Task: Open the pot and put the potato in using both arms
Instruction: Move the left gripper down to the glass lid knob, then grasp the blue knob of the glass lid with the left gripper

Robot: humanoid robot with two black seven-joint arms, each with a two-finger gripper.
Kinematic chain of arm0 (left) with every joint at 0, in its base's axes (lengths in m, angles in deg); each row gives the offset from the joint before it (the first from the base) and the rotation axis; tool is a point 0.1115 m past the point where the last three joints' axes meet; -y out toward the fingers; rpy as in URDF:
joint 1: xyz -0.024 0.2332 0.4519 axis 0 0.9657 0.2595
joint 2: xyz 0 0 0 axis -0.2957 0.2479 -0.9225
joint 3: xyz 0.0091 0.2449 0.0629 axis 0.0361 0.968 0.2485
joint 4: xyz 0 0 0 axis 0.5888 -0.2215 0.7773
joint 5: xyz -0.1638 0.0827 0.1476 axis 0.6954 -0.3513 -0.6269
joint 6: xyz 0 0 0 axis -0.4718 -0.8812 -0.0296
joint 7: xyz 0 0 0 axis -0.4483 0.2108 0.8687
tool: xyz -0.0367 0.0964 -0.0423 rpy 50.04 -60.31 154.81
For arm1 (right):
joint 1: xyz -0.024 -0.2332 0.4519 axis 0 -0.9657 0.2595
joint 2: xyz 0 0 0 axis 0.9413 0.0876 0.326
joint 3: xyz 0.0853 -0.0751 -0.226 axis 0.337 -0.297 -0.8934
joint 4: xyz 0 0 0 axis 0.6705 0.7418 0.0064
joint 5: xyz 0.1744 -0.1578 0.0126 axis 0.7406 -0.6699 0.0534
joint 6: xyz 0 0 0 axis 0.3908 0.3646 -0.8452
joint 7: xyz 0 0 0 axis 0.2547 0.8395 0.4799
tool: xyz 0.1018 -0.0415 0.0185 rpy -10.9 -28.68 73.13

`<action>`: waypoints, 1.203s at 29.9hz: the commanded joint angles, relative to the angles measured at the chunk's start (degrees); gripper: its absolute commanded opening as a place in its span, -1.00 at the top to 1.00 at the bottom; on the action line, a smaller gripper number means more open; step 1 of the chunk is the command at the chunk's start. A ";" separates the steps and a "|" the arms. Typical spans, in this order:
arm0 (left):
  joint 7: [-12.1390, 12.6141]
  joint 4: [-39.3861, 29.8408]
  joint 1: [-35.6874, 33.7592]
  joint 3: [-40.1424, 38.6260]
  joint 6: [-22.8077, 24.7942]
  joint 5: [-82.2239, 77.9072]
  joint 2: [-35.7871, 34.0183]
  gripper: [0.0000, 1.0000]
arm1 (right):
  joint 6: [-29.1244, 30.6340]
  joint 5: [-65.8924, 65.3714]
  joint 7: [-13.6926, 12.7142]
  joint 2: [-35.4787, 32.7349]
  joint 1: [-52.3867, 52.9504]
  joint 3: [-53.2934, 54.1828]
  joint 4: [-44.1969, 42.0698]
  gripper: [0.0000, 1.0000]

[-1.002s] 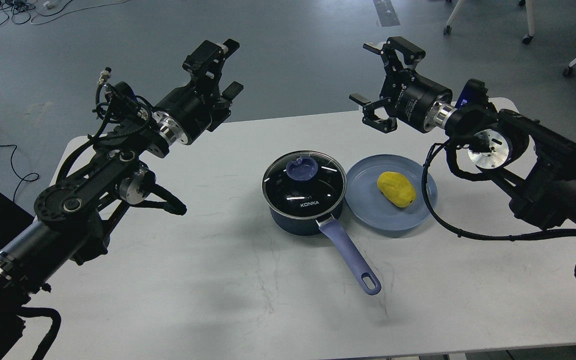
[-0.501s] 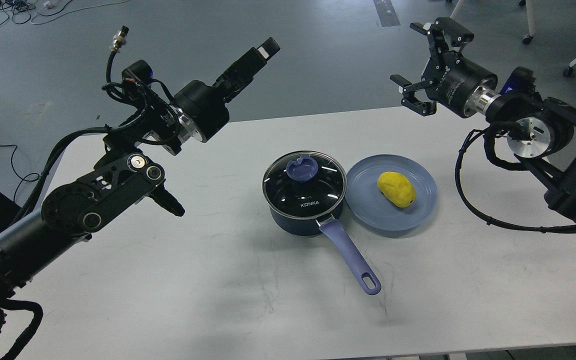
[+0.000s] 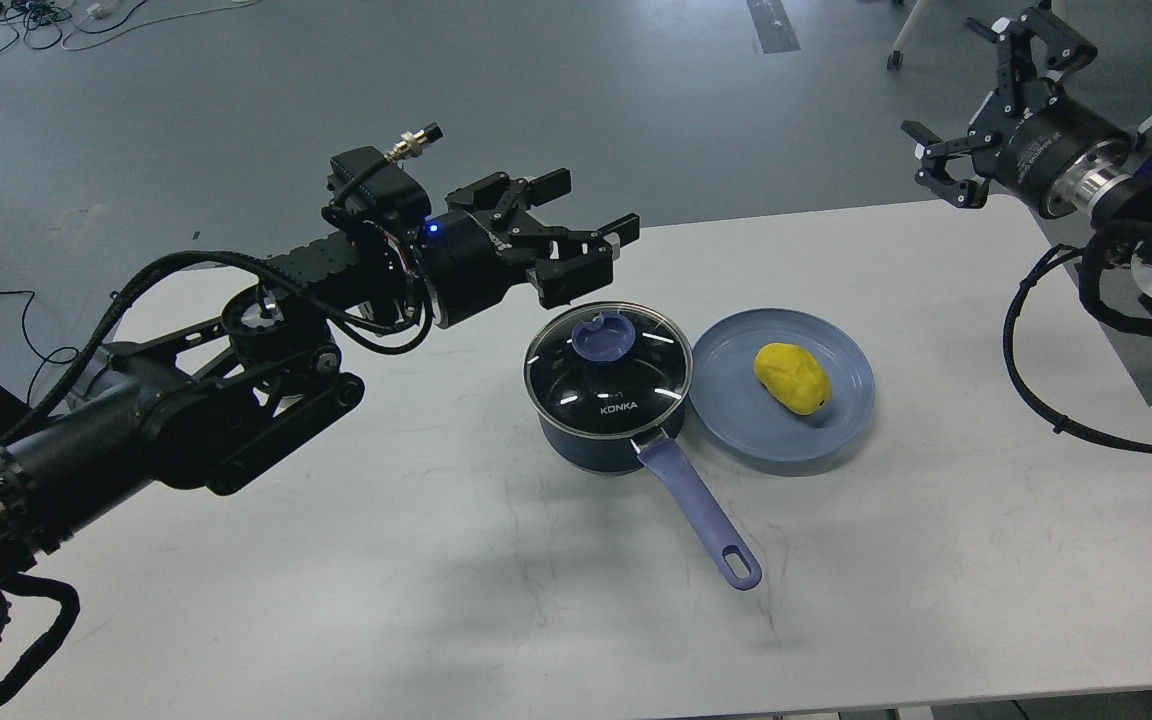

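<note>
Fingers [image 3: 626, 226] of the left gripper [image 3: 586, 225] are spread apart, holding nothing, pointing right, hovering above the table [image 3: 356, 600] just up-left of the saucepan [image 3: 608, 400]. Left arm [image 3: 186, 420] crosses the table's left part and rear-left edge, leaving bare surface along the front.

Saucepan sits near table centre, dark blue body, glass lid [image 3: 608, 365] on, marked KONKA, with a blue knob [image 3: 605, 337] on top; gripper is close to the knob but apart from it. Light-blue handle [image 3: 701, 515] runs toward the front-right and ends well short of the front edge.

Blue plate [image 3: 841, 425] lies just right of the saucepan, rim touching or nearly touching the pot, cannot tell which. Yellow potato [image 3: 792, 378] rests on the plate, slightly right of its middle.

Wide bare tabletop right of the plate out to the right edge, and in front of the pot and plate too.

Right gripper [image 3: 966, 110] is raised beyond the rear-right corner, over the floor, well apart from plate and potato, fingers splayed and empty. Right arm [image 3: 1136, 230] hangs past the right edge, cable [image 3: 1036, 400] looping over the table's right side.
</note>
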 commanded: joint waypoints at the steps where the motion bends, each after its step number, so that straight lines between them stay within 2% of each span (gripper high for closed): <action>1: -1.07 0.88 -0.08 2.06 -0.77 -7.63 0.94 -0.95 | -0.07 0.26 0.04 -0.12 -0.17 -0.02 -0.89 -1.00; 4: -1.33 4.91 0.36 4.00 -1.73 -11.87 3.39 -0.95 | -0.07 0.26 -0.05 -0.21 -0.17 -0.02 -1.94 -1.00; 15: -1.33 9.67 0.89 6.02 -2.62 -12.05 8.49 -0.95 | -0.07 0.26 -0.05 -1.53 -0.17 -0.02 -3.18 -1.00; 36: -1.51 13.45 4.14 8.04 -2.44 -5.99 8.06 -0.95 | -0.07 0.26 0.31 -2.23 -1.14 -0.19 -2.65 -1.00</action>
